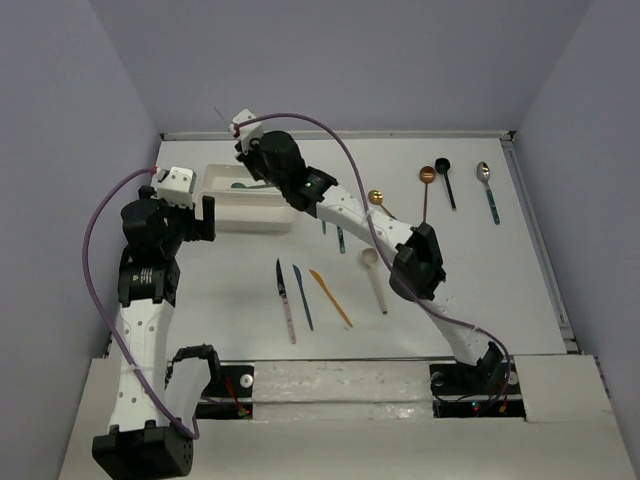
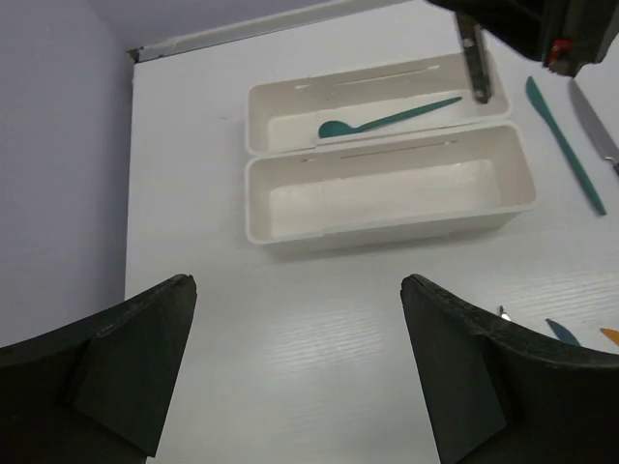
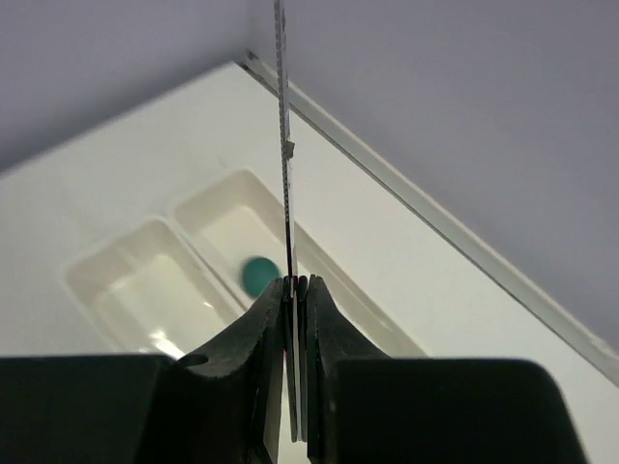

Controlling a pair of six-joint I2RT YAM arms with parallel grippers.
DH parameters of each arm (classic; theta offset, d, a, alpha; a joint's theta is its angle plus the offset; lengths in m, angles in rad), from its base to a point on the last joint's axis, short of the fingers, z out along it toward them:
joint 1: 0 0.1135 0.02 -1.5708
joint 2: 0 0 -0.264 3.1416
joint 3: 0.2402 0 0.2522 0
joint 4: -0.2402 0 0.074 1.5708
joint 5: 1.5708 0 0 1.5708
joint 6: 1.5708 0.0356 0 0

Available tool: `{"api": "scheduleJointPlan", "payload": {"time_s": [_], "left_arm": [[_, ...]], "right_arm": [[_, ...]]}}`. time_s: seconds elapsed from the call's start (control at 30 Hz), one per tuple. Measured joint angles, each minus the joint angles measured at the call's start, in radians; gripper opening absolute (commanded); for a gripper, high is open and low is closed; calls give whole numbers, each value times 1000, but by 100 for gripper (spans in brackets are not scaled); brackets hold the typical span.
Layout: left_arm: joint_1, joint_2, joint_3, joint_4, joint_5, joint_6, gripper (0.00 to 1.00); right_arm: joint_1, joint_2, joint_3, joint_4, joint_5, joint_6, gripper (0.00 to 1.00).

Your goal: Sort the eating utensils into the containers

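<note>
Clamping a thin knife (image 3: 283, 145) above the far tray (image 2: 290, 130), your right hand (image 3: 295, 286) risks mixing it with the teal spoon (image 2: 387, 120).

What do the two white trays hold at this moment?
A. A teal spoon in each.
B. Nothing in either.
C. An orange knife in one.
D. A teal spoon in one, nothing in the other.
D: the left wrist view shows a teal spoon lying in the far tray and the near tray bare. The right gripper holds a knife in the air above them.
</note>
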Motion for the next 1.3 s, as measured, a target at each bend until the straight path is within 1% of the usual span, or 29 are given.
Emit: {"api": "scheduleJointPlan", "payload": {"time_s": [0.1,0.2,0.33,0.53,0.7,0.83,0.87,0.9,0.97,1.0,1.03,1.13,1.2,1.3], "left_arm": [[11,-50,-41,-19,-74,6,99],[37,-88,-58,-24,-116,8,99],[69,-113,-59,-21,-132,9,99],[76,-109,-69,-21,-121,11,99],[77,-108,-70,-21,-111,13,99],[77,-108,-71,-21,-102,13,99],[78,-108,-71,-21,-100,14,99],[79,-108,-71,-21,-99,14,99],[80,-108,-72,-21,-97,14,99],[81,-108,-74,-19,-96,14,99],[81,-108,-76,-19,-96,15,99],[81,-108,-81,-19,-92,17,99],[81,-108,-82,-19,-89,18,99],[81,-108,-83,-19,-84,21,99]], "right_arm": [[-18,41,5,-59,49,-165,0],[-23,93,14,-133,55,-296,0],[-17,143,14,-189,55,-388,0],[2,181,19,-233,46,-439,0],[17,223,77,-245,47,-452,0],[24,251,85,-246,52,-457,1],[26,256,85,-248,53,-458,5],[29,267,85,-255,56,-462,14],[30,280,85,-266,61,-472,22],[32,284,85,-267,66,-480,35],[34,284,85,-267,70,-484,40],[41,284,90,-259,87,-490,45],[46,284,95,-257,89,-488,52],[50,279,97,-251,93,-478,55]]}}
